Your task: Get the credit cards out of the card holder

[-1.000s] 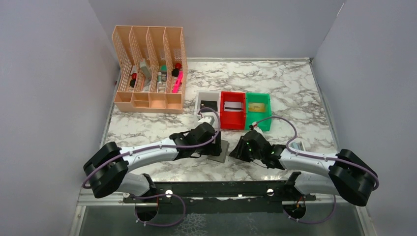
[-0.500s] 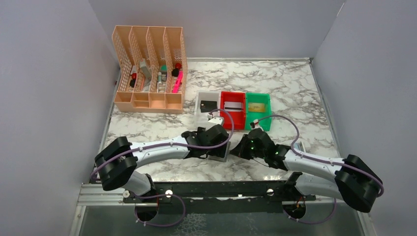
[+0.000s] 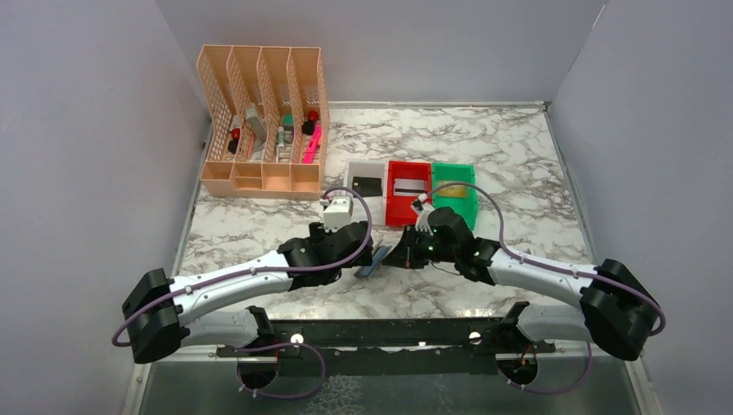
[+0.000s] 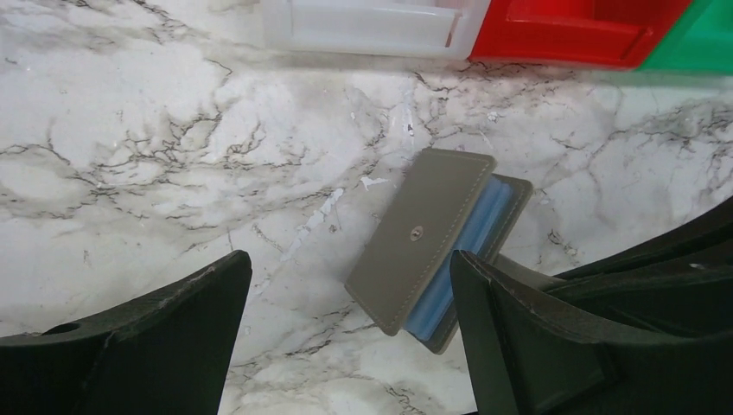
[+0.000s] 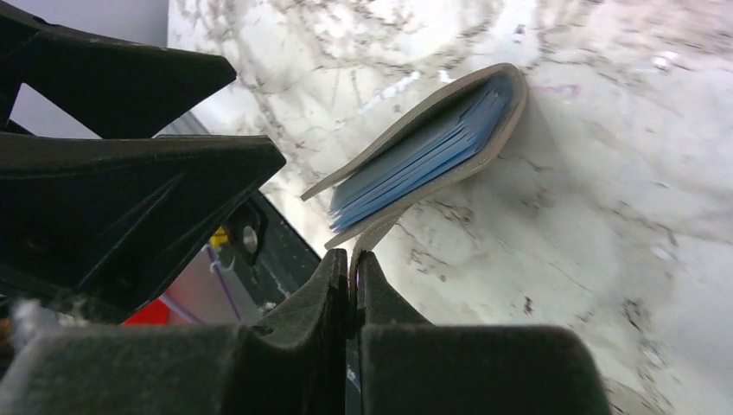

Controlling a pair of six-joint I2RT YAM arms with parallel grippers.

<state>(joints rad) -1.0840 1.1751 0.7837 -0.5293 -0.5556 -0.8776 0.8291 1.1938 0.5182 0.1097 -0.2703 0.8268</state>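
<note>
We judge the task to be nearly or wholly done. The flat blue-grey folding card holder point(image 4: 423, 246) sits half open on the marble table point(image 4: 130, 130). Its light-blue pockets show no card edge in either wrist view.

Three small plastic bins stand beyond the card holder:
- The white bin point(image 3: 350, 177) contains the black card point(image 3: 366, 185).
- The red bin point(image 3: 408, 214) contains the silvery-white card point(image 3: 410, 187) with its dark stripe.
- The green bin point(image 3: 458, 177) is partly covered by the right arm point(image 3: 536, 272), but we can still see the gold card there.

The right gripper point(image 5: 353, 264) is pressed together on the card holder's lower flap, tilting the holder up off the table. The left gripper point(image 4: 346, 268) hangs spread just beside the card holder, on its left side, and touches nothing.

As we read it, what is left is to confirm the pockets are empty and let go of the holder.
</note>
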